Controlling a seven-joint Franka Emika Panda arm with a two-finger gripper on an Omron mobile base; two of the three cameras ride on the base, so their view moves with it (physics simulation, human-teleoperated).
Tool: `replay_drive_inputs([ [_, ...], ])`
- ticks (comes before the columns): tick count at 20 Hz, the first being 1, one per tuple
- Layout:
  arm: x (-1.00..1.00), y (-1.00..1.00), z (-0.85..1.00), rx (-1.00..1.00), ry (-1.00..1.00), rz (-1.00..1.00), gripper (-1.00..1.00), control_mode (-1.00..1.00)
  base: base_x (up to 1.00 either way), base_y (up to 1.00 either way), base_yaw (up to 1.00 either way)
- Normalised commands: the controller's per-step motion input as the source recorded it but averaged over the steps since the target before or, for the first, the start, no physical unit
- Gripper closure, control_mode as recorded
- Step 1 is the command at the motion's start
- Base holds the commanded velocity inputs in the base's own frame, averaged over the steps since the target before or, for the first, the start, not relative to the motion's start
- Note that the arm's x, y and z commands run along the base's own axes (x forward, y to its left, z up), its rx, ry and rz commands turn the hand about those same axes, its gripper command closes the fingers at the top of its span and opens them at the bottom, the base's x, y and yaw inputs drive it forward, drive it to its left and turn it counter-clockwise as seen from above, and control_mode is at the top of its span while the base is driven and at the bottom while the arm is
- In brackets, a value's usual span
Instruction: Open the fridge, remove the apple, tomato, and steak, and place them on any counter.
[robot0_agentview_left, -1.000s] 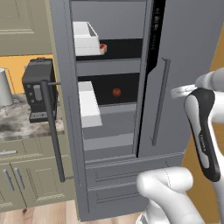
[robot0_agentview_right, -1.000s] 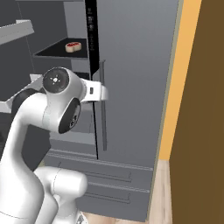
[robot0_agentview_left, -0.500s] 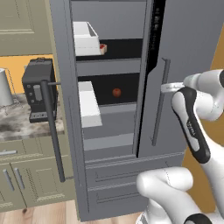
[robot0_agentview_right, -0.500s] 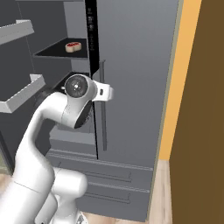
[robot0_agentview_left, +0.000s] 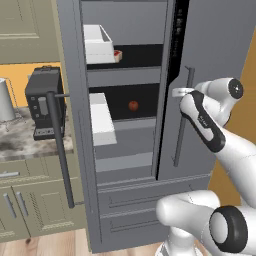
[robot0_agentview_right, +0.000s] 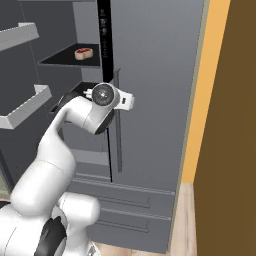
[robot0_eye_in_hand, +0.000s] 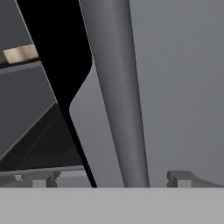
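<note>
You are looking at a fridge that is only half open: its left door is swinging wide, with the long bar handle standing out in front of the counter, while the right door is sitting shut. The end effector is hanging wide open right at the right door's handle, its two tips straddling the bar without closing on it, and it is carrying nothing. I judge you are lining up to grip that handle and pull the second door.

Nothing is sitting on the counter from the fridge yet, as far as the frames show; there you are seeing just a dark coffee machine and a pale paper towel roll at the edge.

The steak is lying on the upper shelf, near its front edge, beside the white door bin as seen from the left base camera. A small red round thing is resting on the shelf below; it could be the tomato or the apple, and I cannot tell which. The third item is not identifiable.

So you are standing at the opening stage: one door done, all three foods waiting to be lifted out and set down.
</note>
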Motion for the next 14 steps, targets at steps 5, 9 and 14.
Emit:
replay_drive_inputs([
  [5,0.69,0.00,-0.10,0.05,0.01,0.00,-1.00,-1.00,0.00,0.00,0.00],
  [9,0.67,0.00,-0.13,0.05,0.00,0.00,-1.00,-1.00,0.00,0.00,0.00],
  [14,0.53,0.00,-0.07,0.04,0.03,0.00,1.00,-1.00,0.00,0.00,0.00],
])
